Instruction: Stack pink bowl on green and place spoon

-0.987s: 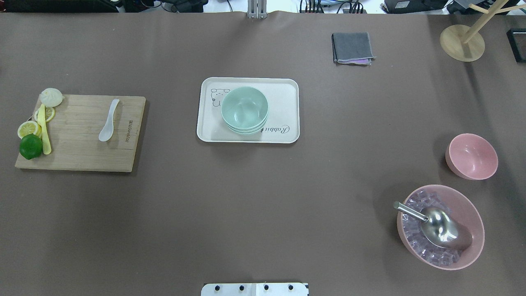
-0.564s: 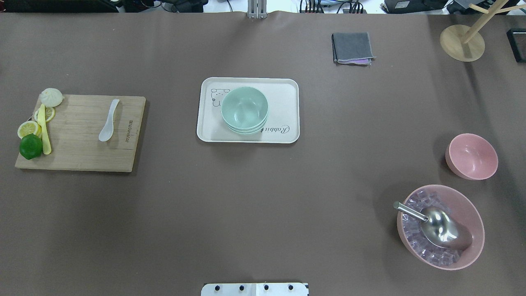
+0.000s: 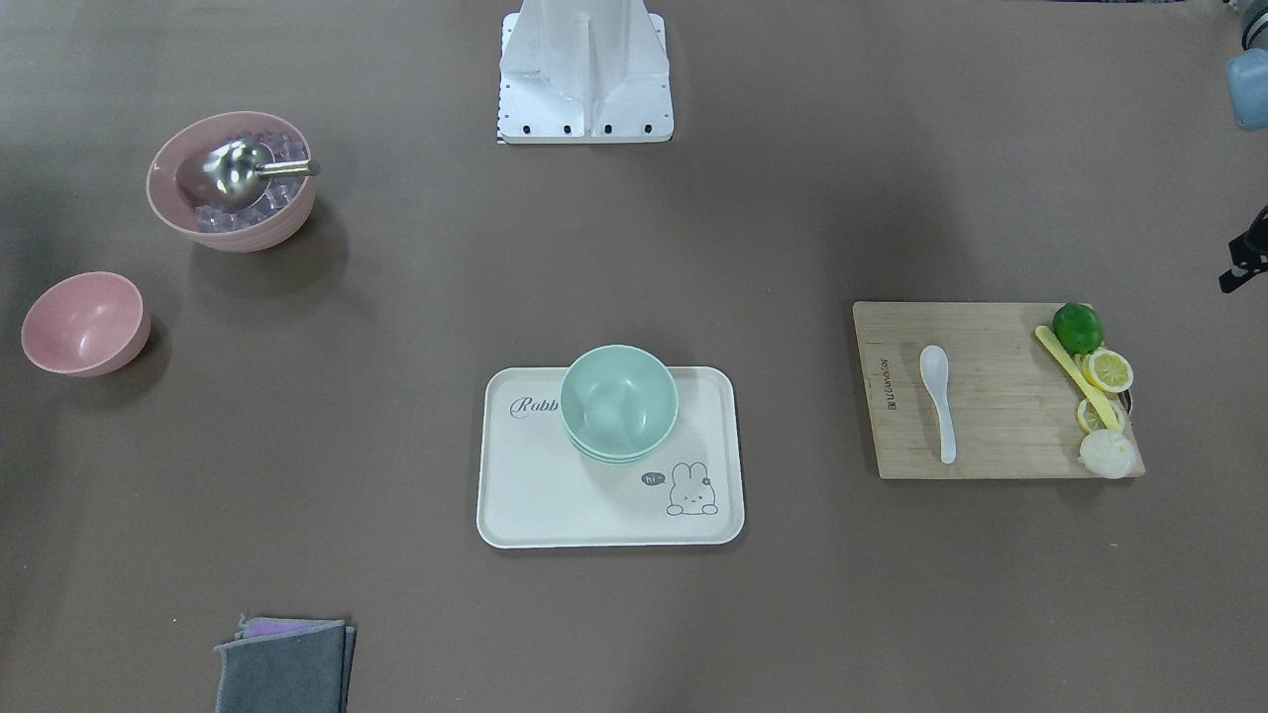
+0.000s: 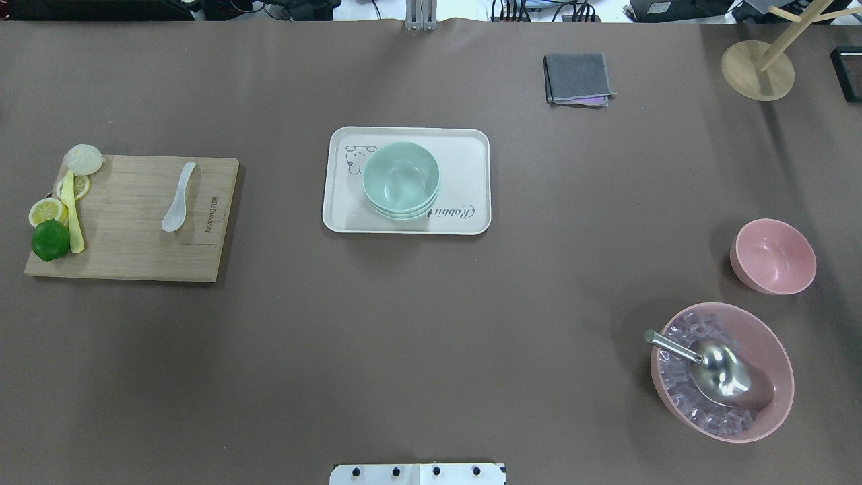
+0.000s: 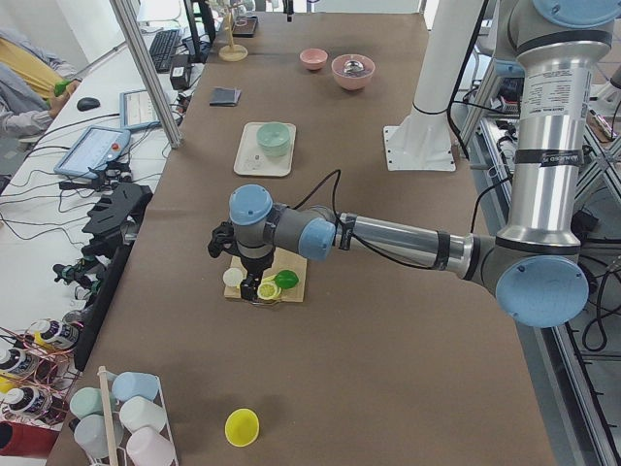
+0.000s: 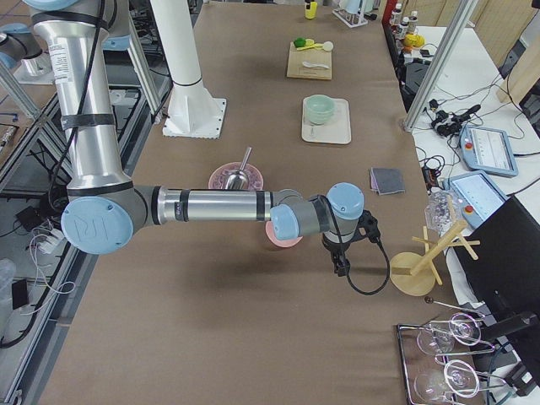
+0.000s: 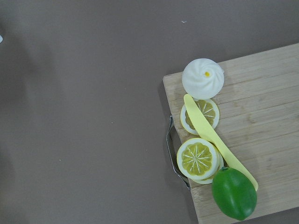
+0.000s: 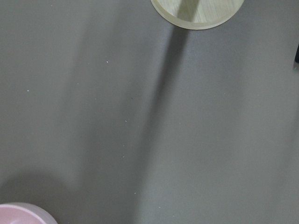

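The small pink bowl stands empty at the table's right side; its rim shows in the right wrist view. A stack of green bowls sits on the cream tray at mid-table. The white spoon lies on the wooden cutting board at the left. My left gripper hangs over the board's outer end. My right gripper hangs beyond the pink bowl, toward the table's end. Both show only in side views, and they are open.
A large pink bowl with ice cubes and a metal scoop sits near the small one. A lime, lemon slices, a bun and a yellow knife lie on the board's left end. A grey cloth and a wooden stand are at the far right.
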